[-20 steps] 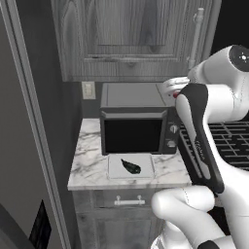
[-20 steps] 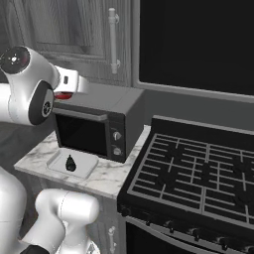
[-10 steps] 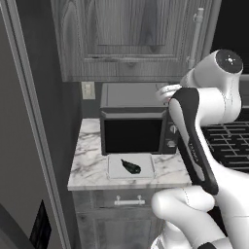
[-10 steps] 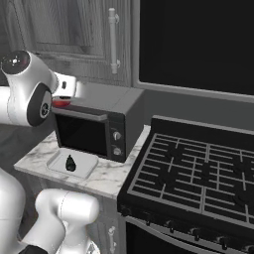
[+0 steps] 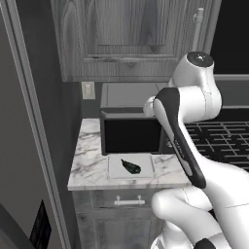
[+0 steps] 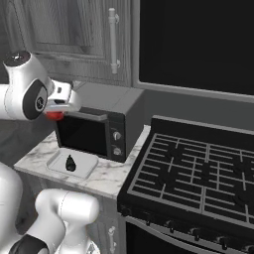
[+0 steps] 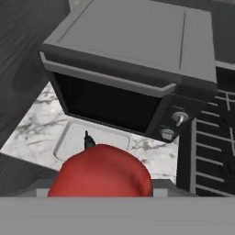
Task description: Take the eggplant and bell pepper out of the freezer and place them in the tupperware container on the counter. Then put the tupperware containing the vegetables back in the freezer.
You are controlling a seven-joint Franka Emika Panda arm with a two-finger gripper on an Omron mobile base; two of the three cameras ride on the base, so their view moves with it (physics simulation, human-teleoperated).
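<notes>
Left base view, arm: my white arm rises from the lower right and bends up in front of the microwave (image 5: pixel 131 129), and hides most of my end effector from this side.
Left base view, desk: the marble desk (image 5: pixel 87 165) carries the microwave at the back and the tupperware container (image 5: pixel 130 166) just in front of its door.
Left base view, eggplant: the eggplant (image 5: pixel 131 167) lies inside the tupperware container, slanted, near its middle.
Left base view, freezer: the freezer (image 5: pixel 22 146) shows as a tall grey panel along the left edge, beside the desk.
Right base view, end effector: my end effector (image 6: pixel 55 115) hangs just off the microwave's upper left corner, high above the desk, and is grasping the bell pepper (image 6: pixel 54 115), whose red shows under my white hand.
Right base view, tray: the tupperware container sits on the desk below and slightly right of the bell pepper, well apart from it, with the eggplant resting in it.
Right base view, stove: the black stove grates (image 6: pixel 193 173) lie to the right of the microwave.
Hand view, bell pepper: the bell pepper fills the lower middle, red and rounded, clamped in my end effector; my grey gripper covers its lower part.
Hand view, tray: beyond the pepper I see part of the tupperware container on the marble, and the stem end of the eggplant peeks over the pepper's top edge.
</notes>
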